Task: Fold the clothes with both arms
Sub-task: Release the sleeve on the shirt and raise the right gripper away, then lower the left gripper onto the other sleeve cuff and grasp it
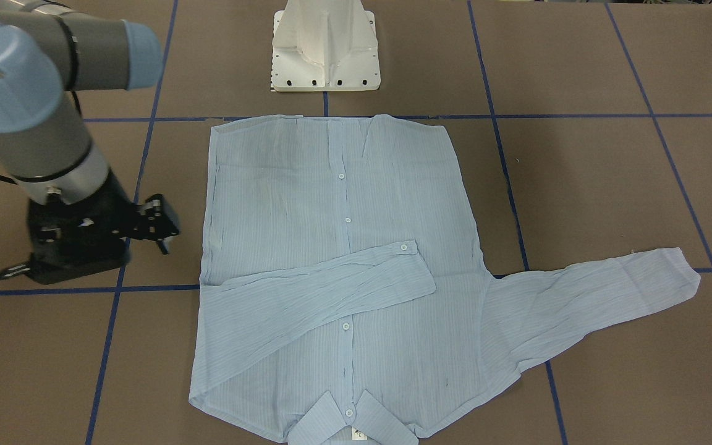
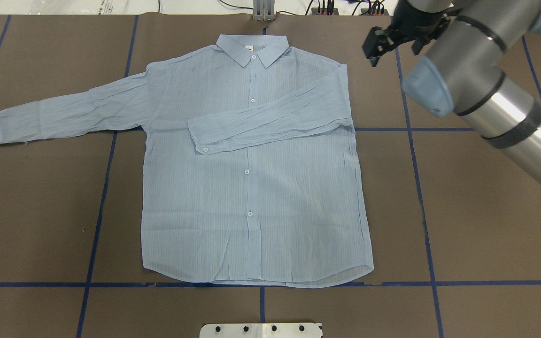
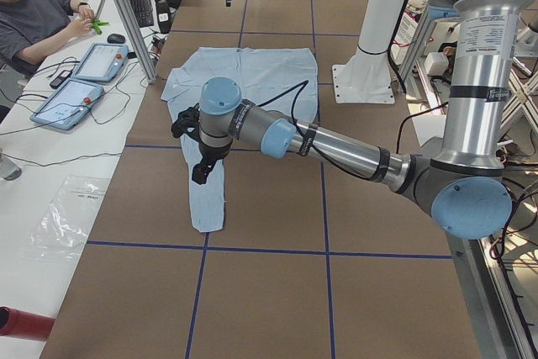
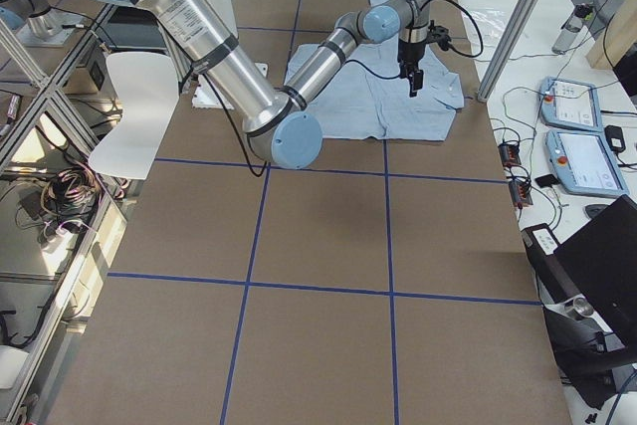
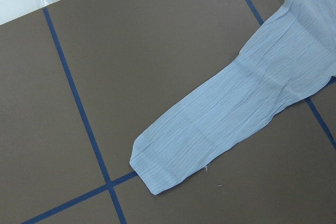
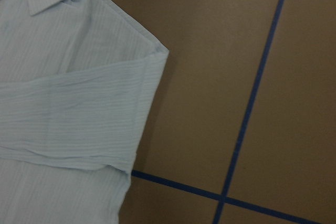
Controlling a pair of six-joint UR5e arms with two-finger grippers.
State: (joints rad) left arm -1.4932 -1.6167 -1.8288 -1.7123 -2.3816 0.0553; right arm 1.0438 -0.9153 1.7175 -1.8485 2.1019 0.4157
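The clothes are one light-blue button-up shirt [image 2: 251, 188] lying flat, front up, with its collar [image 2: 253, 48] at the far edge. One sleeve [image 2: 270, 124] lies folded across the chest. The other sleeve [image 2: 64, 112] stretches out flat over the table, its cuff [image 5: 157, 169] in the left wrist view. My right gripper [image 2: 389, 47] hangs open and empty beside the shirt's shoulder [image 6: 155, 51], apart from the cloth. My left gripper [image 3: 198, 167] shows only in the exterior left view, above the outstretched sleeve [image 3: 206, 199]. I cannot tell whether it is open or shut.
Brown table cover with blue tape lines [image 2: 101, 188]. White pedestal base [image 1: 325, 49] at the robot's side of the shirt. Along the far side a person [image 3: 34, 14] sits at a white bench with tablets [image 3: 67, 102] and cables.
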